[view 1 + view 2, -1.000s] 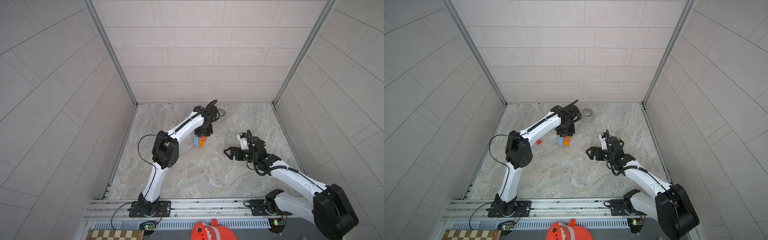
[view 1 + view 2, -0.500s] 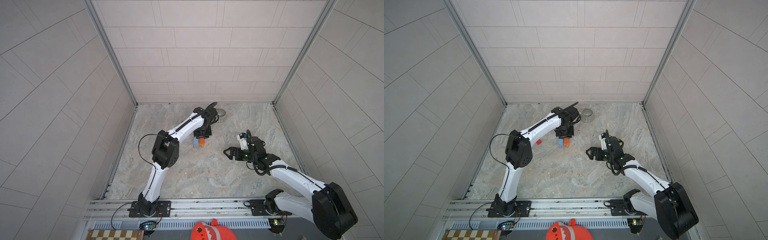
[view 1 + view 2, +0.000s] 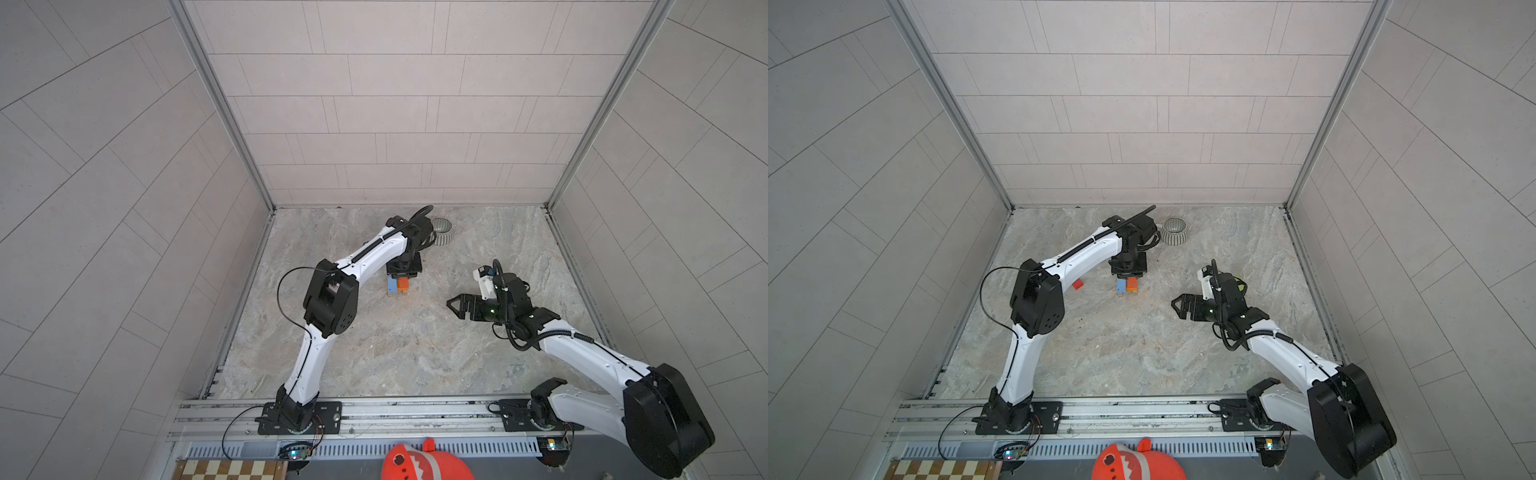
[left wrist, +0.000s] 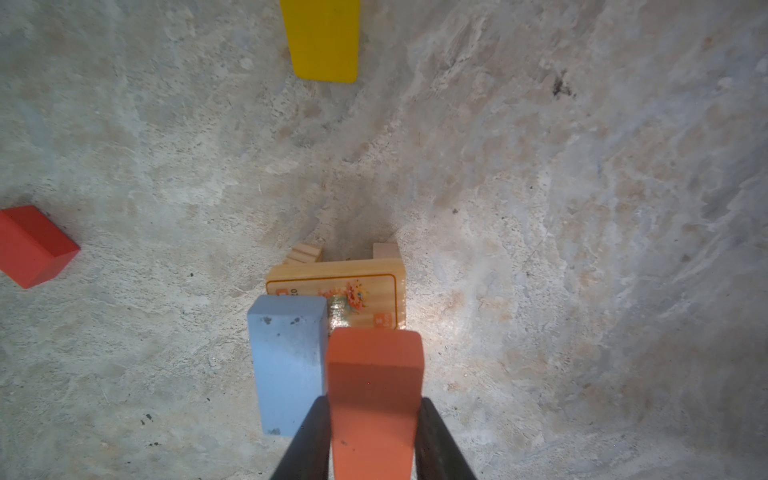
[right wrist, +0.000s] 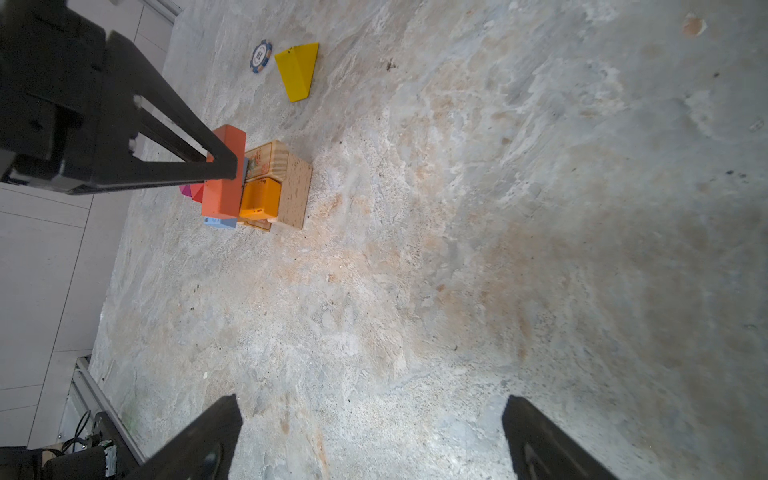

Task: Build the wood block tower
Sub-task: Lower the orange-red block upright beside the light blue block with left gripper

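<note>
The wood block tower is a low stack at mid-floor in both top views. My left gripper is shut on an orange brick, holding it at the stack's top beside a blue brick. Both lie over a printed tan brick. In the right wrist view a yellow-orange brick and a plain tan brick sit lower in the stack. I cannot tell whether the orange brick rests on it. My right gripper is open and empty, well to the right of the stack.
A loose yellow brick lies beyond the stack, with a blue-and-white chip next to it. A red brick lies left of the stack. The striped mug stands near the back wall.
The left arm has shifted very slightly with the orange brick in its grip. The right arm has not moved.
</note>
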